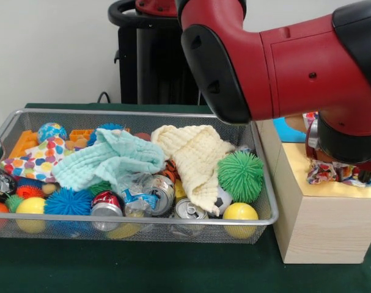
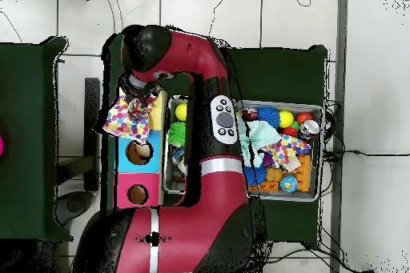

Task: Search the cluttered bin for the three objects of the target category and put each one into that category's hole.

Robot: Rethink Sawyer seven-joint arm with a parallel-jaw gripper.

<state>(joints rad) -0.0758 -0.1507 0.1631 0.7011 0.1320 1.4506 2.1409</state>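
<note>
My gripper [image 1: 347, 168] hangs over the yellow-topped wooden box [image 1: 323, 220] at the right, shut on a polka-dot cloth [image 1: 327, 173] that bunches on the yellow top. In the overhead view the gripper [image 2: 142, 98] holds this cloth [image 2: 126, 119], which spreads over the box's outer edge. The yellow top's hole is hidden under cloth and arm. A second polka-dot cloth [image 1: 32, 160] lies at the left end of the wire bin [image 1: 136, 114]; it also shows in the overhead view [image 2: 284, 150]. No third polka-dot cloth shows.
A mint-green cloth [image 1: 109, 160] and a cream cloth [image 1: 194, 157] lie over cans, spiky balls and yellow balls in the bin. A green spiky ball [image 1: 241, 176] sits at its right end. The blue-topped box [image 2: 138, 152] and red-topped box [image 2: 138, 194] stand beside the yellow one.
</note>
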